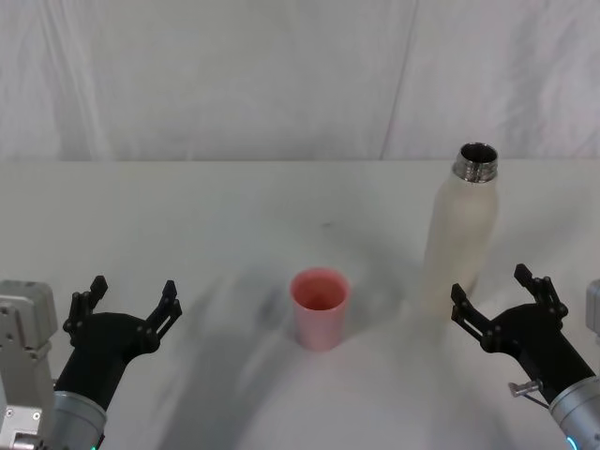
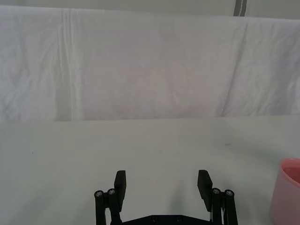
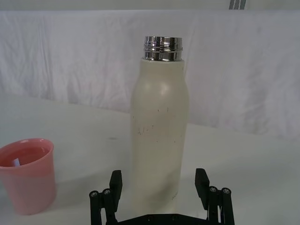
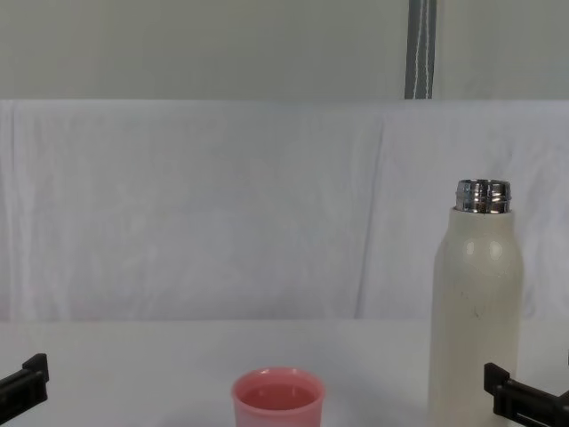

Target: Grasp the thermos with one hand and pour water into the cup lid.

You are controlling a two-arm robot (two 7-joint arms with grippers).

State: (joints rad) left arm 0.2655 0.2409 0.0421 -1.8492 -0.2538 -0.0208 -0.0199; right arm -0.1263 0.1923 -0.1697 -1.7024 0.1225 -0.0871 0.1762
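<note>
— Right wrist view: the black right gripper (image 3: 159, 190) on its grey wrist has its blocky fingers spread wide, with the tall cream-white matte thermos (image 3: 159, 136) standing upright just ahead, centred in the gap but not yet touched.

— So the robot should push forward and grip mid-body, below the rounded shoulder?

— Likely best; the matte wall looks grippy, the shiny threaded steel neck less so. The small salmon-pink cup lid (image 1: 320, 307) sits near, toward the table's middle.

— And the left gripper (image 1: 125, 312)?

— Spread too, idle at the near left.
</note>
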